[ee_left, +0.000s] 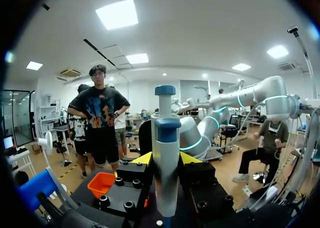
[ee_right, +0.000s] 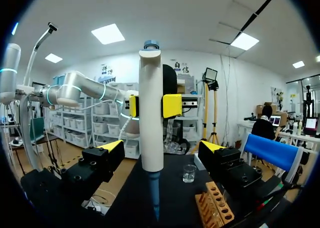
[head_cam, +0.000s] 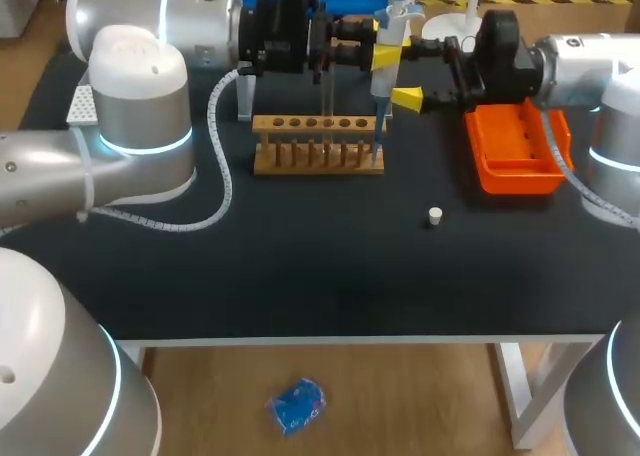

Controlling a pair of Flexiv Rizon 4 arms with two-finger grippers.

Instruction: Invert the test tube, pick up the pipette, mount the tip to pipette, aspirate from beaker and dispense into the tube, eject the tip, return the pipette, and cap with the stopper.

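Yellow-tipped left claw point(ee_left: 166, 159) is clamping the pipette point(ee_right: 151, 128) upright, tip point(head_cam: 375, 154) hanging at the wooden rack's point(head_cam: 318, 161) right end. Right claw point(ee_right: 161, 147) is gaping wide around it. I'm thinking: keep it vertical and go slow.

Your black table point(head_cam: 330, 266) carries a wooden rack point(head_cam: 318, 144) at back centre and an orange tray point(head_cam: 515, 151) to its right. A small white stopper point(head_cam: 435, 216) lies alone, nearer the front. A glass beaker point(ee_right: 189, 173) stands near the rack.
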